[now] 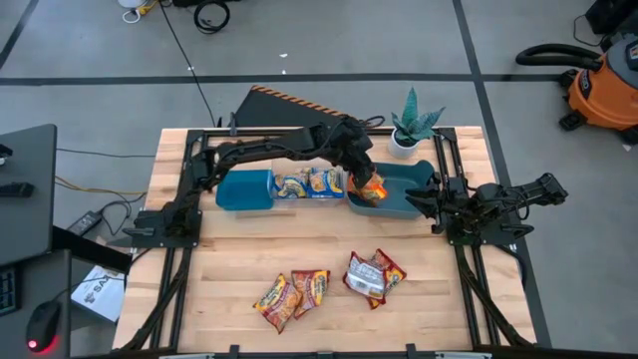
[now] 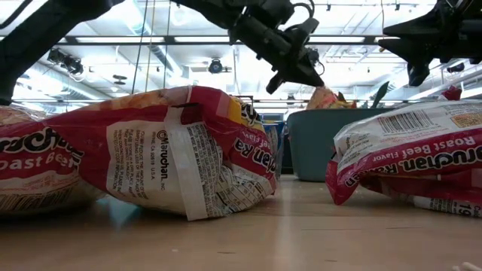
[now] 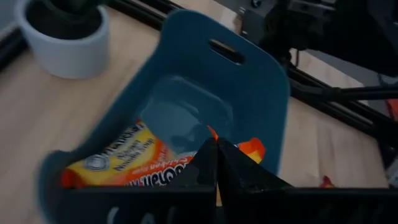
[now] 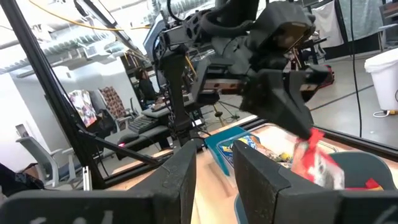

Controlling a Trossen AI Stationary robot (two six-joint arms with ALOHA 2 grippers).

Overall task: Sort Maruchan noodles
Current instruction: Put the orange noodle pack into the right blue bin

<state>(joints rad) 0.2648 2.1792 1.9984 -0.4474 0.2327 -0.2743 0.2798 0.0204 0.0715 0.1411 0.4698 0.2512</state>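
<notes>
An orange-yellow packet point(image 1: 373, 187) hangs from the left gripper point(image 1: 367, 183), whose fingers are pinched together on its edge, right over the right teal bin point(image 1: 411, 202). It seems held at that height so it can drop in beside a like packet: the left wrist view shows another orange-yellow packet point(image 3: 134, 163) already lying in this bin. Sorting by kind appears to be the reason for each place. Just beside the bin, toward the left arm's base, the clear bin point(image 1: 310, 184) holds blue-and-yellow packets point(image 1: 309, 182) standing in a row, and beyond that sits the left teal bin point(image 1: 243, 189), its contents not visible. Nearer the table's front edge, well apart from the right teal bin, four red/silver packets wait unsorted: one pair point(image 1: 374, 276) lies almost straight in front of the bin, the other pair point(image 1: 291, 294) further left. A potted plant point(image 1: 409, 128) stands just behind the bin. The right gripper point(image 1: 423, 197) rests at the bin's right rim, fingers spread and empty, probably parked out of the way.
</notes>
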